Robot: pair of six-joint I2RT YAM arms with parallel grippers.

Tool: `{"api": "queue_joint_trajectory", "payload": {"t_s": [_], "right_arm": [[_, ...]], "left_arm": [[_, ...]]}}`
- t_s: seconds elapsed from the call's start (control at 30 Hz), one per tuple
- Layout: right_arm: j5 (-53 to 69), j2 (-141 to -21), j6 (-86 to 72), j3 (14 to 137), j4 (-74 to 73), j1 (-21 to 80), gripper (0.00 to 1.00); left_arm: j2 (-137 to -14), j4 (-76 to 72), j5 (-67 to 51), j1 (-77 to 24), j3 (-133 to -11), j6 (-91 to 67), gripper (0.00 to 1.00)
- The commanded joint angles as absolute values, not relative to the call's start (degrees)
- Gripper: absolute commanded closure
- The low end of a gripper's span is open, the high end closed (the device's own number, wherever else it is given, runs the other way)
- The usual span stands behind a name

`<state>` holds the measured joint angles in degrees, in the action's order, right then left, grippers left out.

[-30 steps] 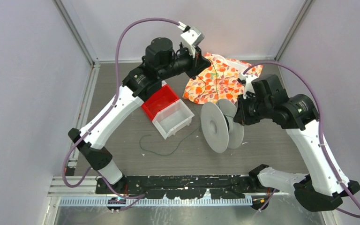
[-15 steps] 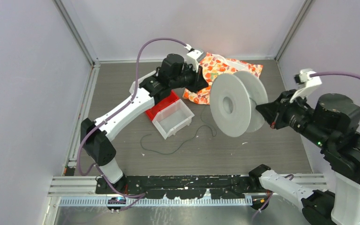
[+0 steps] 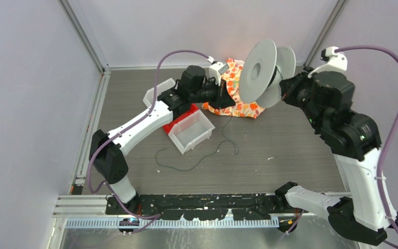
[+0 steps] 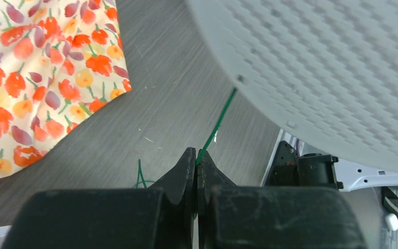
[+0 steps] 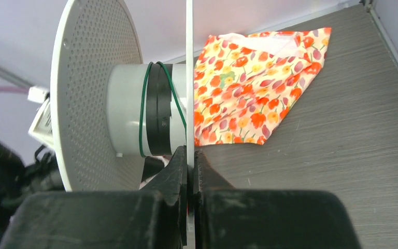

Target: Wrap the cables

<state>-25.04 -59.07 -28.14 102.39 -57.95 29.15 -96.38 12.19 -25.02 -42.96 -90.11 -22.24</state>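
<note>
**Top view.** A grey wood-grain table (image 3: 290, 155) stands between pale lilac walls (image 3: 26, 104), with aluminium posts (image 3: 83, 36) in the far corners. The left gripper (image 3: 224, 98) reaches over a floral cloth (image 3: 241, 109) at 12 o'clock. The right gripper (image 3: 284, 88) holds a grey spool (image 3: 259, 72) aloft at 1 o'clock. The thin dark cable (image 3: 184, 169) lies in loose loops on the table, at 6 o'clock from a white bin (image 3: 192, 134) that touches a red bin (image 3: 179, 115).

**Left wrist view.** The fingers are pressed together on the green cable. It rises taut toward 1 o'clock to the dimpled flange (image 4: 316, 67) of the spool. The cloth lies at 10 o'clock.

**Right wrist view.** The fingers pinch the rim of a flange seen edge-on. A few turns of cable circle the white hub (image 5: 127, 104). The cloth lies at 1 o'clock.
</note>
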Motion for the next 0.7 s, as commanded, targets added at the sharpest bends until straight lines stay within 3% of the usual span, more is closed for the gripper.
{"api": "queue_joint_trajectory", "payload": {"t_s": [0.0,0.1,0.2,0.37,0.43,0.67], "right_arm": [[-35.51,-60.24,-32.01,102.04,-42.50,29.22,1.00],[-38.43,-62.30,-31.16,102.05,-41.20,29.20,1.00],[-39.76,-64.89,-30.03,102.79,-41.30,29.25,1.00],[-40.54,-66.28,-29.71,102.74,-41.21,29.19,1.00],[-40.53,-66.60,-29.51,102.71,-40.80,29.18,1.00],[-41.92,-68.47,-28.07,102.36,-41.69,29.24,1.00]], "left_arm": [[-94.26,9.36,-28.34,-43.07,-88.28,-25.06,1.00],[-94.20,8.54,-30.13,-43.20,-87.18,-25.82,1.00],[-94.44,8.25,-31.54,-43.18,-86.57,-26.49,0.92],[-94.36,5.91,-34.40,-43.19,-85.17,-28.36,0.91],[-94.18,4.49,-35.22,-43.16,-84.62,-29.01,0.99],[-93.47,2.82,-36.93,-43.17,-84.80,-31.29,0.98]]}}
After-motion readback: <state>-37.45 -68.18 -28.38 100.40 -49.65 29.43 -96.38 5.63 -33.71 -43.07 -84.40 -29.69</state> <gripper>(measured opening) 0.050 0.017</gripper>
